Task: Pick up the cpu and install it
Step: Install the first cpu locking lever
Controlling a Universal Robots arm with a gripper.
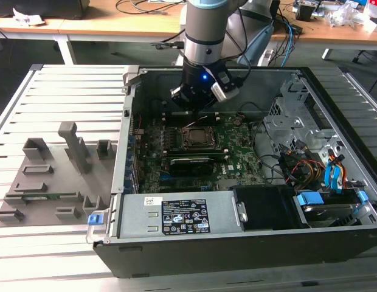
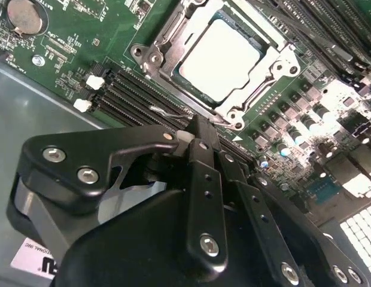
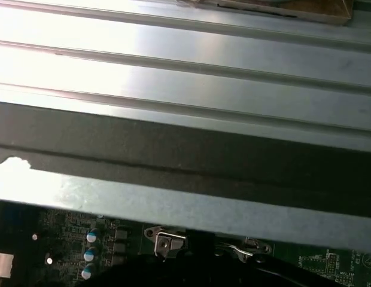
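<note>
Exterior view, its left to right: grey tray [image 1: 48, 182] on the table's left part, open case [image 1: 249, 243] beside it, gripper [image 1: 197, 100] above the board's far edge. Second wrist view: cpu [image 2: 220, 58] already lies in the socket [image 2: 167, 36], frame unlatched; the fingers [image 2: 200, 140] are pressed together, holding nothing. Risk, as I judge it: a closed tip brushing the loose lever or chip could unseat it.

My gripper [image 1: 196, 102] hangs inside the open computer case [image 1: 194, 255], just at 12 o'clock of the chip [image 1: 196, 137] lying in its socket.
</note>
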